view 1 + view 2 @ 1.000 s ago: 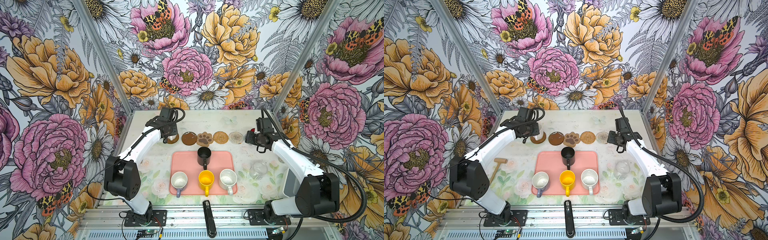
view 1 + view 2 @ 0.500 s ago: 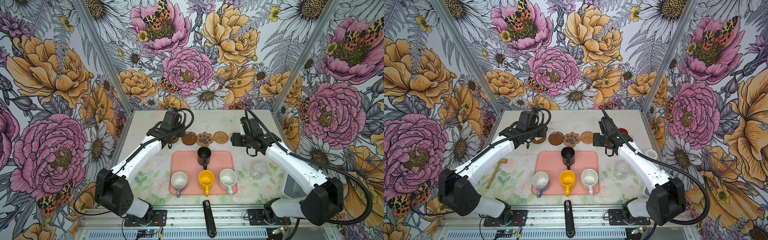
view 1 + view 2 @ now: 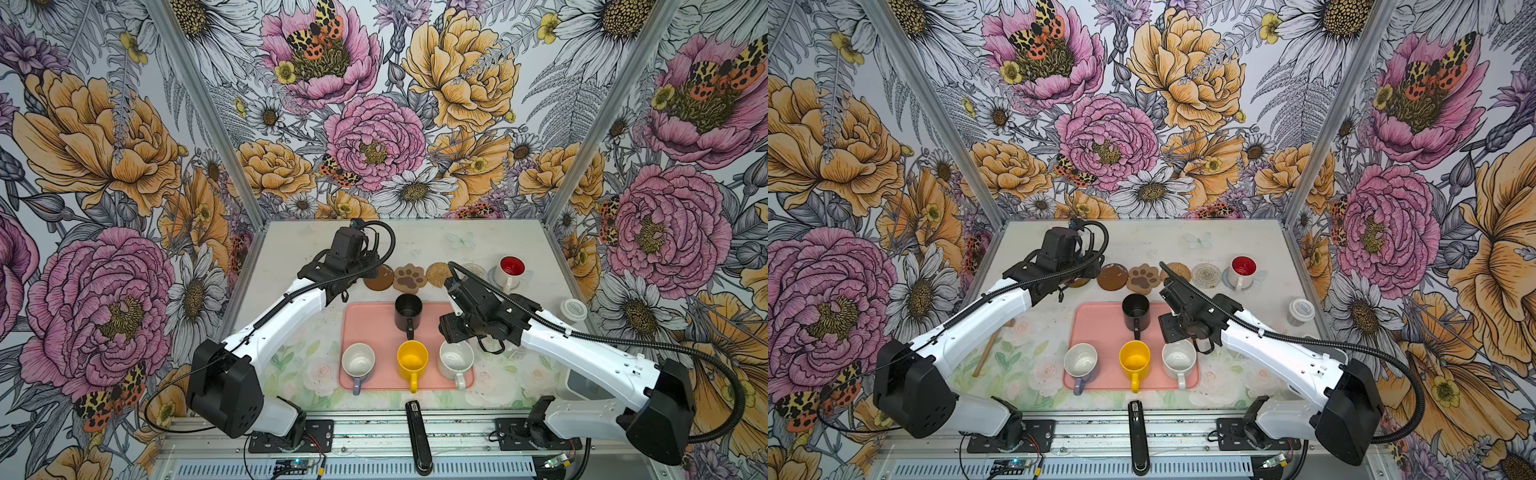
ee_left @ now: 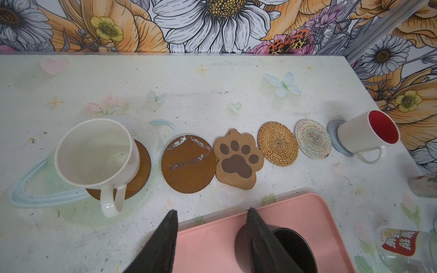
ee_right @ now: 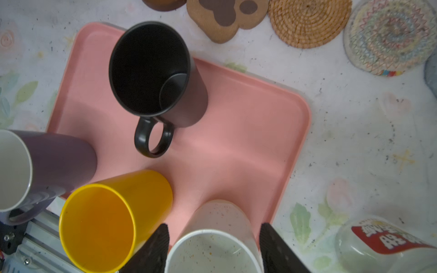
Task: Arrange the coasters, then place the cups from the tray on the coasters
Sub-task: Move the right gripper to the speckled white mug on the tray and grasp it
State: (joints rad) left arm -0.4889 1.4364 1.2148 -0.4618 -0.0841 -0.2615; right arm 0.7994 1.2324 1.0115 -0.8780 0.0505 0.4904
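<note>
The tray (image 3: pixel 370 328) lies flat on the table (image 3: pixel 436 237) with four mugs upright on it. The black mug (image 3: pixel 408 311) stands at the centre of the tray's far edge. The lavender mug (image 3: pixel 358 360), yellow mug (image 3: pixel 412 358) and speckled white mug (image 3: pixel 456 358) stand in a row along the tray's near edge, left to right.

Six coasters lie in a row just beyond the tray's far edge. From the tray's left end to past its right end they are:
- brown disc (image 4: pixel 143 165)
- second brown disc (image 4: pixel 188 164)
- paw-shaped coaster (image 4: pixel 237 160)
- golden woven round (image 4: pixel 277 143)
- whitish woven round (image 4: pixel 312 138)
- pale blue round (image 4: pixel 333 132)

The plain white mug (image 4: pixel 94 153) stands on the brown disc. The red-lined white mug (image 3: pixel 510 269) stands on the pale blue round. The four coasters between them are bare.

The left gripper (image 4: pixel 212 211) hangs over the tray's far left corner, fingers spread and empty.

The right gripper (image 5: pixel 214 225) hangs over the tray's right side, fingers spread. In the wrist view one finger shows on each side of the speckled white mug's rim. Contact cannot be determined.
</note>
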